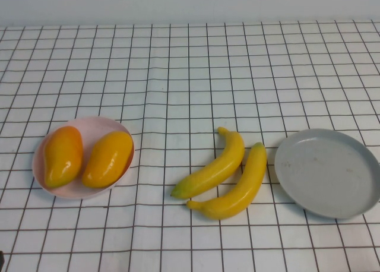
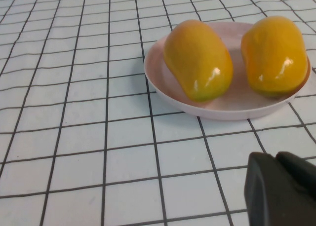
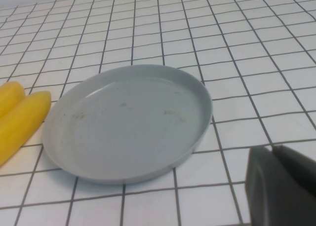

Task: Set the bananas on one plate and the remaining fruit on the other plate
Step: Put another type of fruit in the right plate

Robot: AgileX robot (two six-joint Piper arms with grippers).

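Note:
Two yellow bananas [image 1: 215, 168] [image 1: 240, 186] lie side by side on the checked cloth, just left of the empty grey-blue plate [image 1: 328, 171]. Two orange-yellow mangoes [image 1: 62, 155] [image 1: 108, 158] rest in the pale pink plate [image 1: 77, 192] at the left. In the left wrist view the mangoes [image 2: 197, 59] [image 2: 274, 55] sit in the pink plate [image 2: 222, 110], and my left gripper [image 2: 274, 159] hangs shut and empty short of it. My right gripper [image 3: 272, 152] is shut and empty beside the grey-blue plate [image 3: 128, 125], with banana ends [image 3: 22, 120] at that plate's left side. Neither gripper shows in the high view.
A white cloth with a black grid [image 1: 190, 76] covers the whole table and wrinkles slightly near the middle. A pale wall runs along the back edge.

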